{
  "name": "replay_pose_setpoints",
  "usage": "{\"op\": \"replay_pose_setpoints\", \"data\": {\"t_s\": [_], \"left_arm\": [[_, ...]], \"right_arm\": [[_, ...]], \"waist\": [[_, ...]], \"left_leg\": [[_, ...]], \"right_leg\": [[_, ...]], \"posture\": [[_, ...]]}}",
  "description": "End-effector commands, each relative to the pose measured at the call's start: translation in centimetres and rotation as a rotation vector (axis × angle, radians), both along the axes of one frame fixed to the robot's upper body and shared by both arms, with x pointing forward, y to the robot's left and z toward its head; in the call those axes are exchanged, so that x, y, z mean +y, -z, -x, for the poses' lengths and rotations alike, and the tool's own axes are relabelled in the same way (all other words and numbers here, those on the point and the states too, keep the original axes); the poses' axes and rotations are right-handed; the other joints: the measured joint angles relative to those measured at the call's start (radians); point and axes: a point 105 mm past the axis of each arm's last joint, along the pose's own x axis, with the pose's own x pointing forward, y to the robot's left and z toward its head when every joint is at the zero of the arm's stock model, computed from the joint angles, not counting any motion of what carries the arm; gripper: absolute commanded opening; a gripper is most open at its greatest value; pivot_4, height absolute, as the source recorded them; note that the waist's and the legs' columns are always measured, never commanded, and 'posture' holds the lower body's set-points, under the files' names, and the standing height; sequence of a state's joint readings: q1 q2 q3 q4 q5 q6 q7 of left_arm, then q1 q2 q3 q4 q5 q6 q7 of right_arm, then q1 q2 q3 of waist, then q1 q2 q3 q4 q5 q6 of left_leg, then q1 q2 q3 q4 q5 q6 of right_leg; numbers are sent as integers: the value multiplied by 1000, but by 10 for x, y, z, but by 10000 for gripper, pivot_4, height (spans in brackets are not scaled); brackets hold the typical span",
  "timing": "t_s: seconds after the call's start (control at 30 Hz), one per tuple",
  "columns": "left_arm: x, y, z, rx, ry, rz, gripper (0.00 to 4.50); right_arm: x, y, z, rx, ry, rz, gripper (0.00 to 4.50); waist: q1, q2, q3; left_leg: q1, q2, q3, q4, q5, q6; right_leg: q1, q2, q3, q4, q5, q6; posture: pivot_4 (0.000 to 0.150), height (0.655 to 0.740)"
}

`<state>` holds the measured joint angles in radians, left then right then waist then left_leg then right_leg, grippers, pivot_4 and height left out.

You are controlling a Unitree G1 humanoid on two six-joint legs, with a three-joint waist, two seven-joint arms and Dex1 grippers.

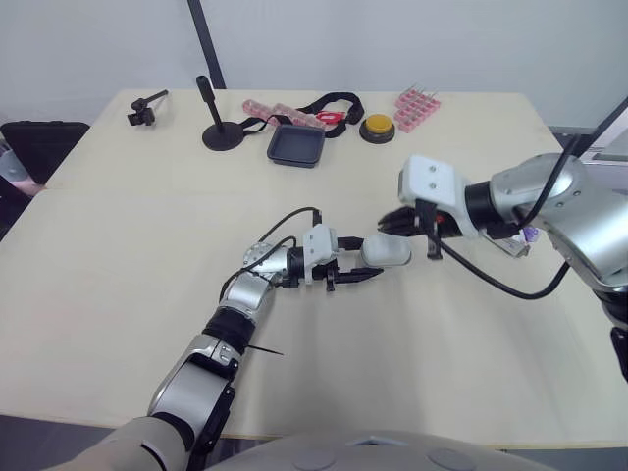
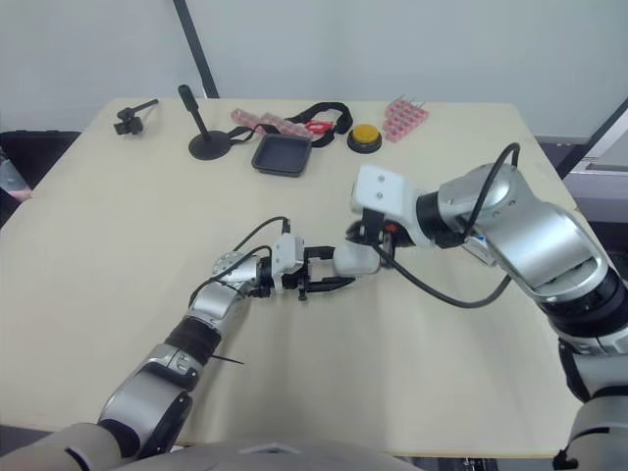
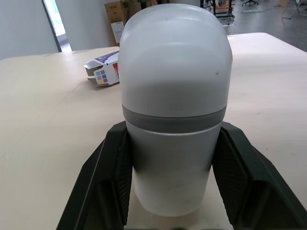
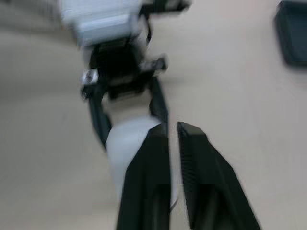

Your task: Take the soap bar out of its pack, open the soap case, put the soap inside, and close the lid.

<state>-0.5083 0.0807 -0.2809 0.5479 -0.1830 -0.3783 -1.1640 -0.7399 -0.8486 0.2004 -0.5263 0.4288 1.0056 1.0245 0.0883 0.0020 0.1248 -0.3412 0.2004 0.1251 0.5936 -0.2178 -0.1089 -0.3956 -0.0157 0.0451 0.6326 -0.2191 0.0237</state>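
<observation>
The white soap case point(image 1: 386, 251), a rounded capsule with a grey band point(image 3: 172, 122) around its middle, stands upright between the fingers of my left gripper point(image 1: 365, 257), which is shut on it just above the table. The case's lid is closed. My right gripper point(image 1: 397, 224) hovers at the case's far side, its two black fingers point(image 4: 148, 163) pressed almost together beside the case point(image 4: 127, 143) with nothing between them. The soap pack point(image 3: 103, 72), a small printed box, lies on the table behind the case, under my right forearm point(image 1: 520, 242).
Along the table's far edge stand a black tray point(image 1: 296, 145), a yellow button point(image 1: 378, 127), pink racks point(image 1: 416, 108), a black stand point(image 1: 221, 132), a black strap with a red item point(image 1: 332, 116) and a small black clamp point(image 1: 144, 110).
</observation>
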Motion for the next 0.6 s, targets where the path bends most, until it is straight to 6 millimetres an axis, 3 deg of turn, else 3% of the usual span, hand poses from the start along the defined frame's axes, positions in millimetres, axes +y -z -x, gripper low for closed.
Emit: {"op": "replay_pose_setpoints", "data": {"t_s": [0.03,0.17,0.3,0.4,0.5,0.6], "left_arm": [[10,-15,-4,-19,-24,50,18431],[23,-20,-6,-32,-62,69,18431],[51,-32,-6,132,-97,79,18431],[68,-42,-1,357,-101,12,18431],[71,-52,3,581,-100,25,18431],[70,-52,10,782,-57,17,18431]], "right_arm": [[-14,-17,10,-84,-6,-111,18216],[-44,-2,22,-88,35,-200,31605],[-65,23,42,-14,69,-210,44578],[-66,32,47,-17,131,-269,44878],[-67,33,42,-5,189,-364,44878],[-73,43,49,-34,186,-352,44878]], "waist": [[8,0,0],[22,0,0],[19,0,0],[5,0,0],[-10,1,0],[-6,1,0]], "left_leg": [[-1,0,0,0,0,0],[-5,0,0,-1,-2,2],[-7,0,0,0,-2,2],[-7,1,-1,-1,-2,2],[-5,-1,0,-1,-2,0],[-5,-2,0,-1,-1,0]], "right_leg": [[0,0,0,-1,0,0],[-1,0,-1,-5,0,0],[-3,0,-1,-7,0,0],[-4,0,-2,-5,0,0],[-5,-1,-1,-3,-1,-1],[-4,-3,-1,-3,-3,-5]], "posture": [[1500,7400],[1500,7400],[1500,7400],[1500,7400],[1500,7400],[1500,7400]]}}
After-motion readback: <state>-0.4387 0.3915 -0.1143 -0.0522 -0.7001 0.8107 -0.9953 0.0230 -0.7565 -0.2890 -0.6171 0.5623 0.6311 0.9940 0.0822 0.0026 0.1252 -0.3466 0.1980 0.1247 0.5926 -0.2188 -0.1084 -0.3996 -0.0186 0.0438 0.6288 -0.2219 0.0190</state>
